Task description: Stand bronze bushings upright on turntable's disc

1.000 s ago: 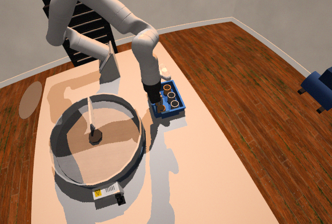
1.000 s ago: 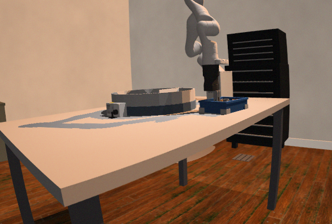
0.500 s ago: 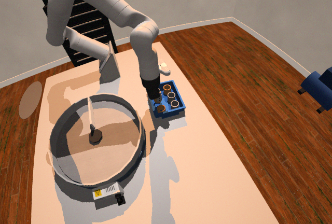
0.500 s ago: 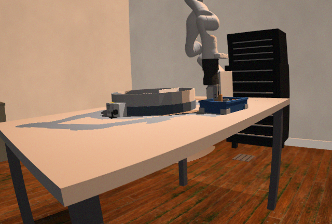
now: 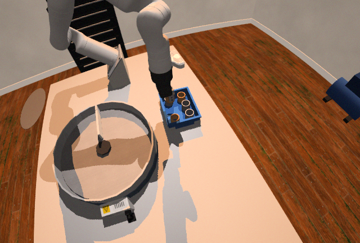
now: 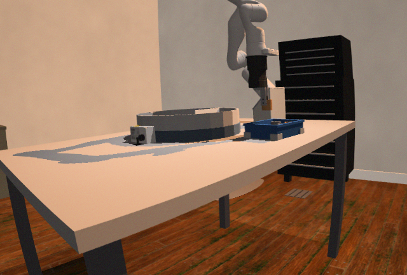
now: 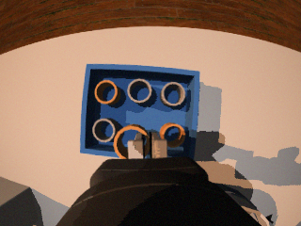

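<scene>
My gripper (image 5: 169,98) (image 6: 265,103) (image 7: 146,140) is shut on the wall of a bronze bushing (image 6: 269,104) (image 7: 116,142), holding it roughly upright above the blue crate (image 5: 183,122) (image 6: 259,131) (image 7: 85,113). In the crate stand a bronze bushing (image 5: 181,91) (image 7: 106,81) in a corner and another bronze bushing (image 5: 174,114) (image 7: 172,124) in the opposite corner. Three steel bushings are also there: one (image 5: 185,99) (image 7: 139,79), a second (image 5: 189,109) (image 7: 173,82) and a third (image 7: 93,130), hidden in the top view. The turntable's disc (image 5: 116,182) bears no bushing; its dark hub (image 5: 103,148) is central.
A raised wall (image 5: 154,147) (image 6: 187,122) rings the disc. A thin pale divider (image 5: 98,122) runs from the hub to this wall on the robot's side. A white box (image 5: 116,206) (image 6: 142,133) with a black knob sits outside the ring.
</scene>
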You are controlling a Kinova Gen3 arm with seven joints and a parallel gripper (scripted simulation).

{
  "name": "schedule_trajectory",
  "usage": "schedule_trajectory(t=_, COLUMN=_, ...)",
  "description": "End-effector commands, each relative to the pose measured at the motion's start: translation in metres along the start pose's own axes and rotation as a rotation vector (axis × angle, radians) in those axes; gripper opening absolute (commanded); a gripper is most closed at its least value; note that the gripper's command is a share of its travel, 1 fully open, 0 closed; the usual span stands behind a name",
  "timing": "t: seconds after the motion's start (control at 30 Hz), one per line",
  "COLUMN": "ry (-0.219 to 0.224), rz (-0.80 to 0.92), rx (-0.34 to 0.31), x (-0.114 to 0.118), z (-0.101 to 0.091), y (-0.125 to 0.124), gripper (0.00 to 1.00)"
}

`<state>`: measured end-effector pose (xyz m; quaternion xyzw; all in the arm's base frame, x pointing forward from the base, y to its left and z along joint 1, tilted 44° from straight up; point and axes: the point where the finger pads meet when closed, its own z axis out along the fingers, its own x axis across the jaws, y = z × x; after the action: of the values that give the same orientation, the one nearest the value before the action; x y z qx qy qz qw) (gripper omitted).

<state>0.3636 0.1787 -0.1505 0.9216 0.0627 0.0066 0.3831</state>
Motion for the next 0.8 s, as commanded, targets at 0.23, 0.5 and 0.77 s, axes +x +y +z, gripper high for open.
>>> schedule_trajectory(t=0.23, ry=0.011, rz=0.0, rx=0.012, x=0.003, z=-0.032, y=-0.003, gripper=0.0)
schedule_trajectory(t=0.5, ry=0.011, rz=0.0, rx=0.012, x=0.003, z=-0.035, y=-0.003, gripper=0.0)
schedule_trajectory(t=0.77, ry=0.011, rz=0.0, rx=0.012, x=0.003, z=-0.035, y=-0.003, gripper=0.0)
